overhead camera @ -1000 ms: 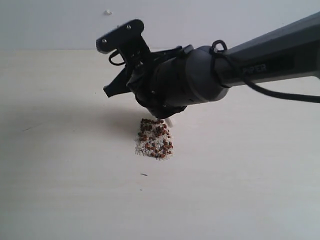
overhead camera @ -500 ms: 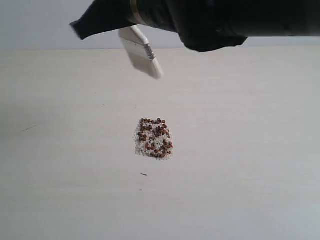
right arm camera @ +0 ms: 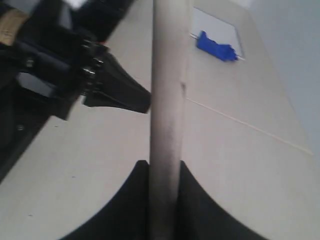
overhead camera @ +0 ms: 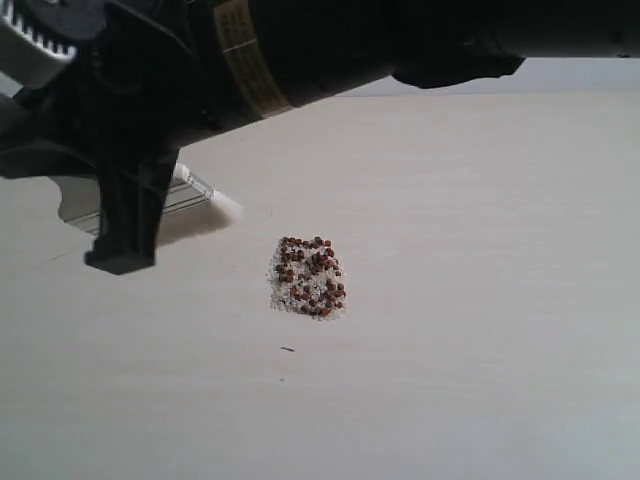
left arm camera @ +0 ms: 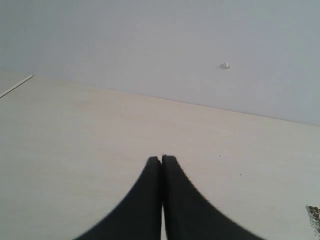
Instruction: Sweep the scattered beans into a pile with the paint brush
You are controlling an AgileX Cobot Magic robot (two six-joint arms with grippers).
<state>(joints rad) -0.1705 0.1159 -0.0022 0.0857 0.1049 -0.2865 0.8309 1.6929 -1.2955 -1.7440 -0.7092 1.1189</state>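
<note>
The beans lie gathered in one pile [overhead camera: 308,277], reddish-brown among white grains, at the table's middle. Its edge shows in the left wrist view as well, the pile [left arm camera: 314,214]. My right gripper [right arm camera: 164,165] is shut on the paint brush [right arm camera: 165,100], seen edge-on between the jaws. In the exterior view the paint brush [overhead camera: 195,193] pokes out behind a dark finger, with its cream bristles pointing toward the pile and a gap between them. The left gripper [left arm camera: 161,159] is shut on nothing over bare table, and shows beside the brush as the left gripper [right arm camera: 117,95].
The right arm [overhead camera: 320,40] fills the top of the exterior view, reaching across to the left. A blue object [right arm camera: 216,47] lies on a white sheet [right arm camera: 220,30] further off. The table [overhead camera: 480,300] is pale wood; a small dark speck [overhead camera: 288,349] lies in front of the pile.
The right arm lifted the brush off the pile's far side, then swung left and closer to the camera. The brush now hangs left of the pile. The pile has not changed.
</note>
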